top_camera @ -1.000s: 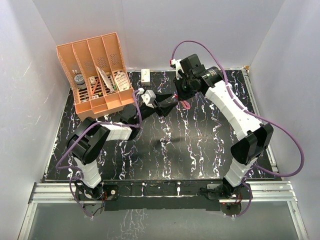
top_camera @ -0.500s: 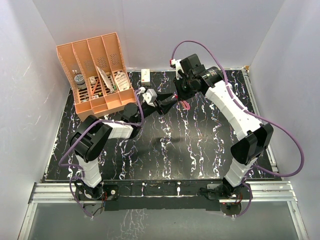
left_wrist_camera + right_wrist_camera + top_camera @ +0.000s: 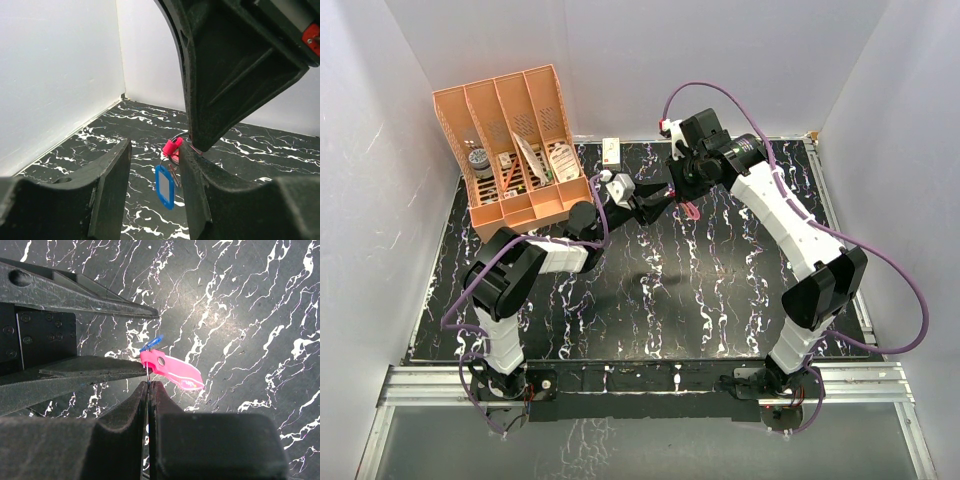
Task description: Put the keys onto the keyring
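Note:
The red-pink keyring (image 3: 172,371) hangs above the marbled black table, and my right gripper (image 3: 149,384) is shut on its thin wire. In the top view it shows as a small pink spot (image 3: 690,210) below the right gripper (image 3: 686,194). A blue-framed key (image 3: 164,186) tag dangles from the keyring (image 3: 172,147), with a thin grey piece (image 3: 174,174) behind it. My left gripper (image 3: 154,150) is open, and the blue tag hangs in the gap between its fingers. Its right finger (image 3: 200,190) lies close against the pink piece. The left gripper (image 3: 663,198) points at the right one.
An orange divided organizer (image 3: 515,150) with small items stands at the back left. A small white box (image 3: 611,152) sits by the back wall. White walls close in the table on three sides. The right gripper's finger (image 3: 225,75) looms over the left wrist view.
My left gripper has moved slightly toward the right gripper, bringing its fingers around the hanging blue tag, and its jaws have narrowed a little. The right arm has stayed put.

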Robot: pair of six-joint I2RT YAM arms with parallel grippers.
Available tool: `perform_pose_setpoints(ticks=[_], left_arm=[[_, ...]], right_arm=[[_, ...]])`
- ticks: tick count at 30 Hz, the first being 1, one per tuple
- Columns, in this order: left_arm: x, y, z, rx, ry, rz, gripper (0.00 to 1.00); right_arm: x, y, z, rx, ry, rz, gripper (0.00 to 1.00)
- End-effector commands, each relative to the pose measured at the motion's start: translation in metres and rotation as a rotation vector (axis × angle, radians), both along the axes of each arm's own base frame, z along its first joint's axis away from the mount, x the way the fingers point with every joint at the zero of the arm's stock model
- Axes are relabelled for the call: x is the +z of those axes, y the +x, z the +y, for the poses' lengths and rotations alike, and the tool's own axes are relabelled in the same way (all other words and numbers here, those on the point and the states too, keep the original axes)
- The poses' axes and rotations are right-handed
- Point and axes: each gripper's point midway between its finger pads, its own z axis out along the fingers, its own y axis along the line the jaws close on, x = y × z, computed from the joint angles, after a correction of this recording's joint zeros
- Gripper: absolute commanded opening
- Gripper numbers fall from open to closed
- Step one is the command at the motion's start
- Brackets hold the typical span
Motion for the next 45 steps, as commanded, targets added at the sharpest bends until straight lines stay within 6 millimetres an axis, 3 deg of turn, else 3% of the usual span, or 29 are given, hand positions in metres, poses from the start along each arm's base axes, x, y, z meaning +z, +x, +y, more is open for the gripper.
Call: perform_pose_setpoints(ticks=[1,19,32,39,45], left_arm=[[0.023,-0.004,-0.002,-0.045,-0.025,-0.073,0.40],[0.019,-0.013,-0.004,-0.141,-0.012,-0.063,0.22],[0.024,-0.011,-0.004,-0.154,-0.027,-0.059,0.00],[0.025,-0.014,-0.004,-0.165,-0.041,-0.055,0.00],[0.025,-0.014,-0.002,-0.163,-0.060,-0.022,0.00]], right_arm=[[0.024,-0.004,0.002,0.035,0.034,-0.076,0.00],[0.025,-0.005,0.007,0.059,0.030,-0.085,0.00],[0.025,-0.006,0.008,0.063,0.028,-0.088,0.00],[0.027,-0.005,0.008,0.057,0.031,-0.097,0.00],[0.040,0.000,0.008,0.035,0.058,-0.149,0.00]])
